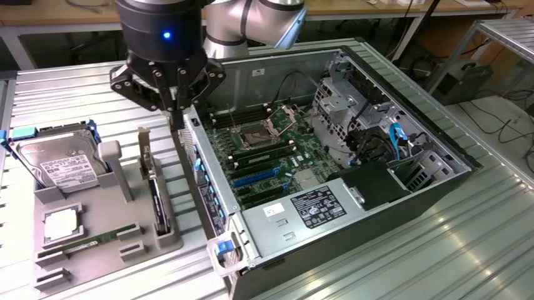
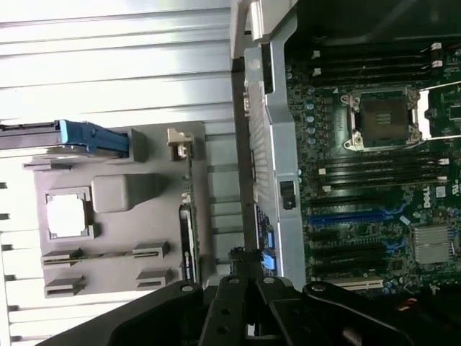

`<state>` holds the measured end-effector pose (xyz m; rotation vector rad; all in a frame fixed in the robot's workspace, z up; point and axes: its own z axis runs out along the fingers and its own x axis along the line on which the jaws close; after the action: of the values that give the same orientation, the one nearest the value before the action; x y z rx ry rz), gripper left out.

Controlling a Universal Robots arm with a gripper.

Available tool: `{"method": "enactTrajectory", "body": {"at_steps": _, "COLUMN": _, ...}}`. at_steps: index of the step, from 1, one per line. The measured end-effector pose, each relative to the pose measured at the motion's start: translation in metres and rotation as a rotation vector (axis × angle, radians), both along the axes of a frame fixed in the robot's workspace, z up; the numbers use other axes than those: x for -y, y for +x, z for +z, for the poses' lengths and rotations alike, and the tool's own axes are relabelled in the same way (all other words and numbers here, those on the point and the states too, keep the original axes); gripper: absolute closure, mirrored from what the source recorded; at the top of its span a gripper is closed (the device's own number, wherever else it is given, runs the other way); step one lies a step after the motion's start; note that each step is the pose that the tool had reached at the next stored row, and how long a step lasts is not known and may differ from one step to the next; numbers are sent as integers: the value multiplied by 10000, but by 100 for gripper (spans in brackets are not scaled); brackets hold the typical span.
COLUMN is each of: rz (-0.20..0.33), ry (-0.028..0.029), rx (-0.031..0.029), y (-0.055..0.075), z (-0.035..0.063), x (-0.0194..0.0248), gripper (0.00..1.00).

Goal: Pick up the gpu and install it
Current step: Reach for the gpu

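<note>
Ribbed metal tabletop (image 1: 467,250) carries a grey holder tray (image 1: 100,256) on the exterior view's left and an open computer case (image 1: 442,150) on its right. The gpu (image 1: 157,203) stands on edge in a slot of the tray, on the side nearest the case, with its silver bracket at the far end. The wrist view shows it as a thin dark edge (image 2: 191,238). Nothing grips it.

Near it, above the gap between tray and case, hangs the gripper (image 1: 177,120), clenched with its 2 fingers pressed together and nothing between them. Whether the tips touch the case's rear wall is hard to judge from either angle.

Further out on the tray sit 1 hard drive (image 1: 62,165), 1 memory stick (image 1: 92,240) and 1 square chip (image 1: 60,224). Inside the case the motherboard (image 1: 267,156) lies bare, its blue expansion slots (image 1: 254,177) unfilled.

By my reading the job has not begun: both the pick-up and the install are left to do.
</note>
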<state>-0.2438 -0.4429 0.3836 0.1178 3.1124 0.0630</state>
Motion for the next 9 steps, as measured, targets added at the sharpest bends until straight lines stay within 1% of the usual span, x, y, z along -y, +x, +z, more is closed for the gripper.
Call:
{"method": "enactTrajectory", "body": {"at_steps": 1, "rz": -1, "ry": -3, "rx": -1, "y": -47, "z": -15, "x": 1, "gripper": 89}}
{"method": "enactTrajectory", "body": {"at_steps": 2, "rz": 0, "ry": -9, "rx": -1, "y": -131, "z": -42, "x": 1, "gripper": 89}}
{"method": "enactTrajectory", "body": {"at_steps": 4, "rz": -1, "ry": -18, "rx": 0, "y": -259, "z": -85, "x": 2, "gripper": 89}}
{"method": "enactTrajectory", "body": {"at_steps": 6, "rz": -1, "ry": -26, "rx": -4, "y": -307, "z": -108, "x": 2, "gripper": 89}}
{"method": "enactTrajectory", "body": {"at_steps": 9, "rz": 1, "ry": -33, "rx": -42, "y": -319, "z": -122, "x": 2, "gripper": 89}}
